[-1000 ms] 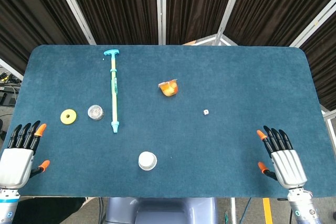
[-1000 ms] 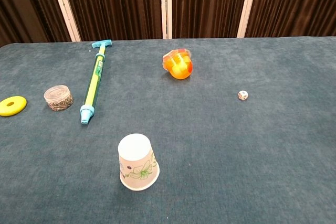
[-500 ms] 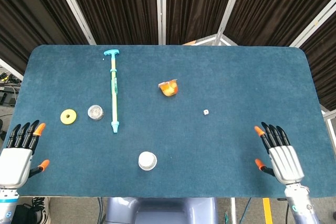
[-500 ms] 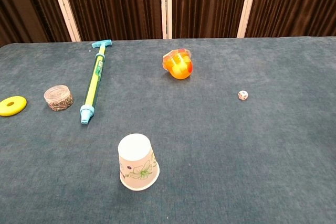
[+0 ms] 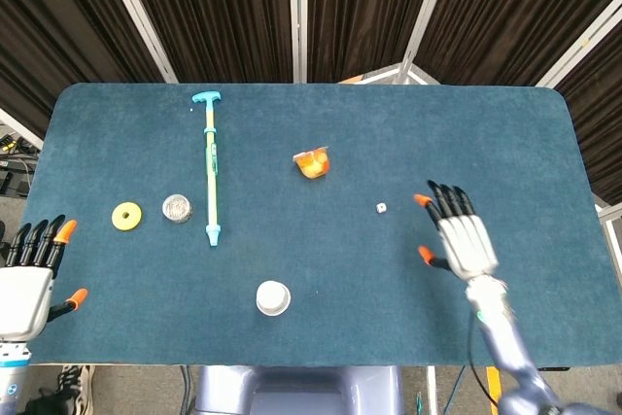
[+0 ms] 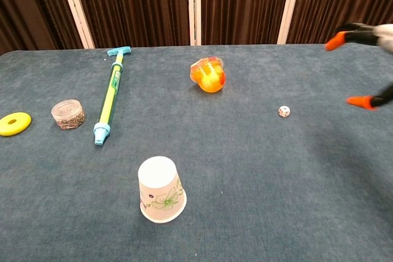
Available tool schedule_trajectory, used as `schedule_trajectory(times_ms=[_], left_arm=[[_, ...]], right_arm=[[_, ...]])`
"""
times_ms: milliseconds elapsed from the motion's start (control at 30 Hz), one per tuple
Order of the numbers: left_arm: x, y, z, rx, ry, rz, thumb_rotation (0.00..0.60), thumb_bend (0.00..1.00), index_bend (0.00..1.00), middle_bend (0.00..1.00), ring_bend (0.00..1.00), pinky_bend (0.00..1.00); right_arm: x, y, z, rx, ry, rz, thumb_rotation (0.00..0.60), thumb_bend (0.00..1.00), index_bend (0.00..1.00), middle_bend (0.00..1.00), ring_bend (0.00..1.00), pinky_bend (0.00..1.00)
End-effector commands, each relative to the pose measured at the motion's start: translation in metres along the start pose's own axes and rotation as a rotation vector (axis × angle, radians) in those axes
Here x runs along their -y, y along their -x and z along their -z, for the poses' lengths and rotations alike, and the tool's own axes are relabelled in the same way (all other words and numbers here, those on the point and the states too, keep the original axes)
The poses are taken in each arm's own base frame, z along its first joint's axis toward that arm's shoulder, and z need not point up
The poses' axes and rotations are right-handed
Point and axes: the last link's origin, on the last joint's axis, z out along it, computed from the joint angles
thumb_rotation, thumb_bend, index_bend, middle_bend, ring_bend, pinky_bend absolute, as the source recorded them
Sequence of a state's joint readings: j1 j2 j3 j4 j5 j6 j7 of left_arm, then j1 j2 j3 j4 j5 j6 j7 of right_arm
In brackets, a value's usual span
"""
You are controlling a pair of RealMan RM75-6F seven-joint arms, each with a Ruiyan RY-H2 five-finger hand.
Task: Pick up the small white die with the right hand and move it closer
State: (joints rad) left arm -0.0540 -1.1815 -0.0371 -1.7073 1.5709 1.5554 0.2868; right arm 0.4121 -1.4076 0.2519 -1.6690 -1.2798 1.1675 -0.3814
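Observation:
The small white die lies on the blue table, right of centre. My right hand hovers open just to the right of the die, fingers spread and orange tips pointing away from me; nothing is in it. In the chest view only its fingertips show at the right edge. My left hand hovers open at the table's near left corner, seen only in the head view.
An orange toy sits behind and left of the die. An upturned paper cup stands near the front. A teal-and-yellow pump, a small round jar and a yellow ring lie to the left.
My right hand has moved from the near right corner forward and left, close to the die. The left hand has slipped slightly toward the left edge.

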Motion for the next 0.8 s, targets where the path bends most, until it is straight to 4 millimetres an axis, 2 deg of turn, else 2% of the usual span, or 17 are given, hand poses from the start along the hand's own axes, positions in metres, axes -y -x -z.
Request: schedule_trajectory(times_ms=[33, 167, 300, 400, 800], left_arm=[[0.003, 0.001, -0.003, 0.008, -0.007, 0.002, 0.600, 0.05, 0.00, 0.00, 0.00, 0.00], [0.007, 0.004, -0.007, 0.021, -0.020, 0.001, 0.600, 0.05, 0.00, 0.00, 0.00, 0.00], [0.009, 0.005, -0.012, 0.027, -0.031, 0.006, 0.600, 0.05, 0.00, 0.00, 0.00, 0.00], [0.012, 0.003, -0.013, 0.019, -0.040, 0.013, 0.600, 0.05, 0.00, 0.00, 0.00, 0.00], [0.010, -0.001, -0.012, 0.006, -0.025, 0.026, 0.600, 0.05, 0.00, 0.00, 0.00, 0.00]], right_arm=[[0.025, 0.017, -0.039, 0.066, 0.016, -0.013, 0.600, 0.18, 0.22, 0.00, 0.00, 0.00], [0.038, 0.028, -0.061, 0.098, 0.021, -0.006, 0.600, 0.20, 0.27, 0.02, 0.00, 0.00], [0.046, 0.042, -0.083, 0.117, 0.048, 0.003, 0.600, 0.23, 0.36, 0.05, 0.00, 0.00], [0.045, 0.054, -0.095, 0.134, 0.086, 0.013, 0.600, 0.23, 0.36, 0.06, 0.00, 0.00], [0.034, 0.075, -0.103, 0.182, 0.130, 0.041, 0.600, 0.23, 0.34, 0.05, 0.00, 0.00]])
